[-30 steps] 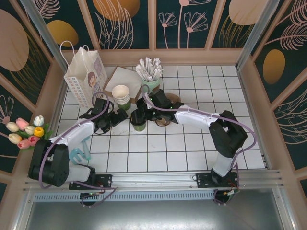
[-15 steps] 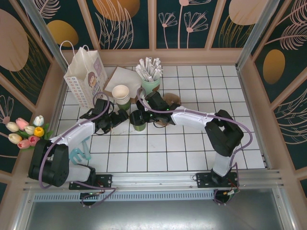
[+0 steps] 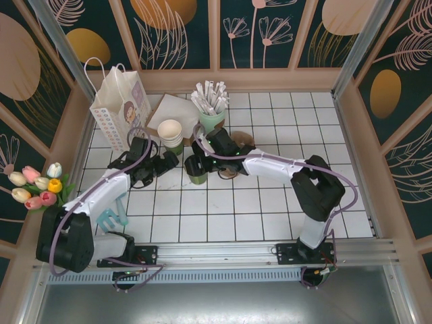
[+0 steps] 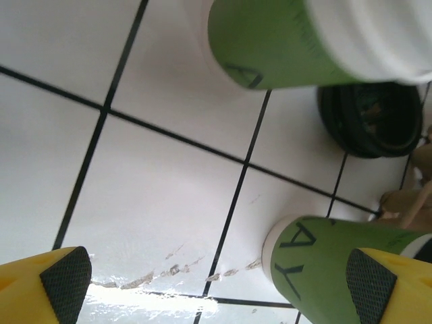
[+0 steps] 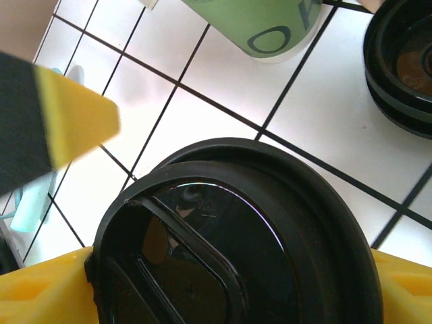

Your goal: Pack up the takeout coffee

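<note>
Within right end effector (image 5: 233, 273), takeout coffee (image 5: 202, 216).

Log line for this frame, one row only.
stage: grasping | right gripper: straddles coffee lid, grip unclear | left gripper: open, empty | coffee: upright on table

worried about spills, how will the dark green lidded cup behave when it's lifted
The takeout coffee is paper-walled, so a hard squeeze probably dents it. Its lid looks seated, which should limit spills. Seemingly taller than wide, it could tip if pushed.
</note>
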